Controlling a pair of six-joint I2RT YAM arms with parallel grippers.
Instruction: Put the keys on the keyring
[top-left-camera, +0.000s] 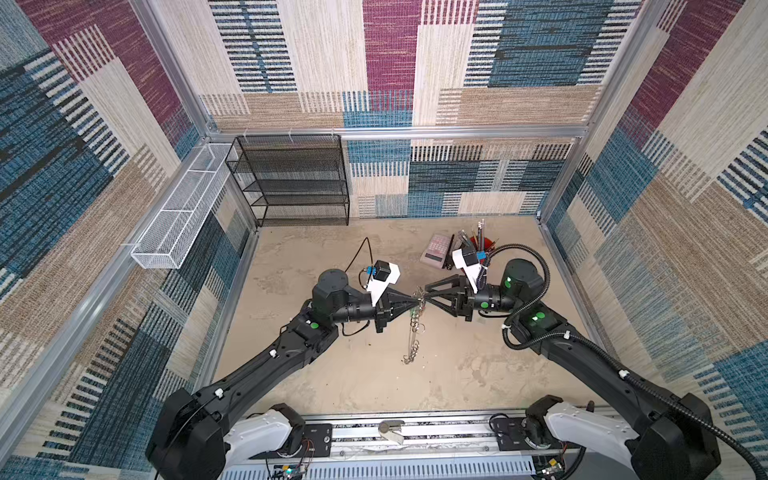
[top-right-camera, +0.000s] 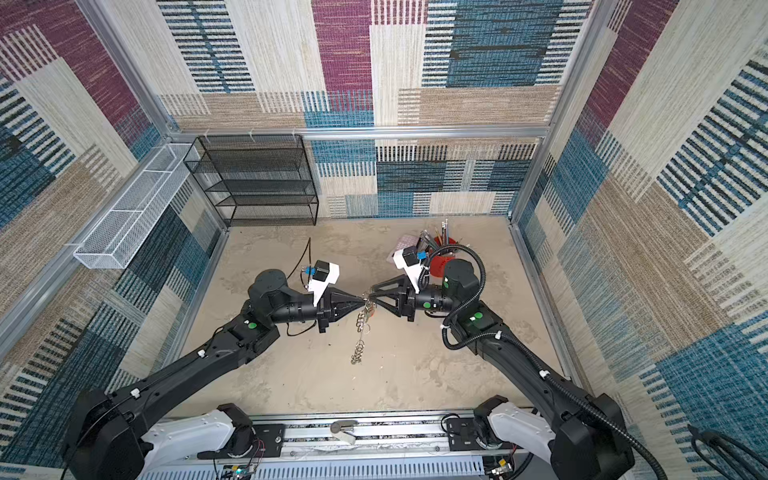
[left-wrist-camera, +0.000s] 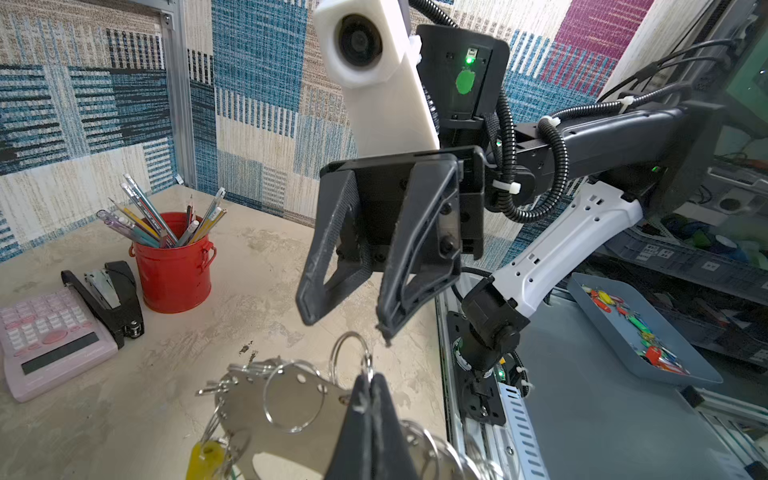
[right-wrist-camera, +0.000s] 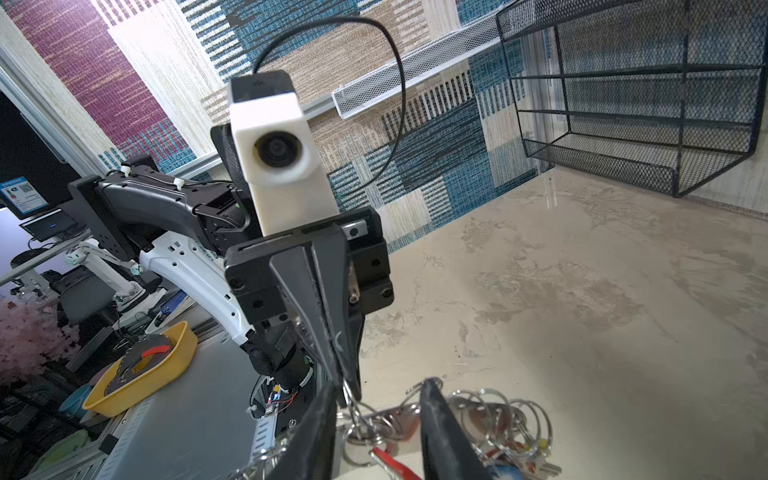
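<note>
Bright, even light; soft shadows (wide-angle edges bend noticeably).

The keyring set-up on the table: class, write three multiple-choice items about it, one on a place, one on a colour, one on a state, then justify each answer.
1. Where does the stapler lie?
A) between the calculator and the pencil bucket
B) inside the bucket
C) on top of the calculator

2. What colour is the bucket?
A) blue
B) red
C) green

3. How is the left gripper?
A) open and empty
B) shut on the keyring
C) shut on a pencil

Answers:
1 A: in the left wrist view, the calculator and the bucket flank it.
2 B: its wall is plainly red.
3 B: its closed tips pinch one of the keyring's rings, and in both top views the keyring hangs from them.
</note>
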